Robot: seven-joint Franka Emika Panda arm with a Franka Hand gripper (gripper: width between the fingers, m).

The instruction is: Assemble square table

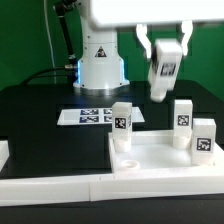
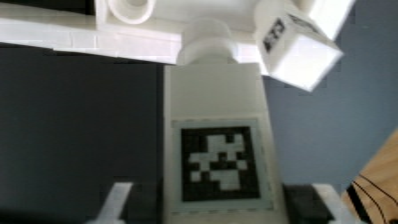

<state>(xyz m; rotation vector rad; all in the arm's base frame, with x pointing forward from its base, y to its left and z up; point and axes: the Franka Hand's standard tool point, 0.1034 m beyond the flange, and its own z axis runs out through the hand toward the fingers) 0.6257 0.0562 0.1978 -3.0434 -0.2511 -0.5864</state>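
Observation:
In the exterior view my gripper [image 1: 165, 56] hangs above the right rear of the square table top [image 1: 155, 160], shut on a white tagged leg [image 1: 163, 72] held clear of it. Three more tagged legs stand upright on the top: one at its left rear [image 1: 122, 120], two at the exterior view's right [image 1: 184, 114] [image 1: 203, 138]. In the wrist view the held leg [image 2: 217, 150] runs lengthways between my fingers [image 2: 118, 205], tag facing the camera, gripper [image 2: 219, 206]. Beyond its far end lie the white top [image 2: 71, 35] and another tagged leg [image 2: 295, 45].
The marker board [image 1: 92, 115] lies flat on the black table behind the top. The robot's white base [image 1: 100, 62] stands at the back. A long white border bar [image 1: 50, 187] runs along the front and another piece [image 1: 3, 153] sits at the exterior view's left edge.

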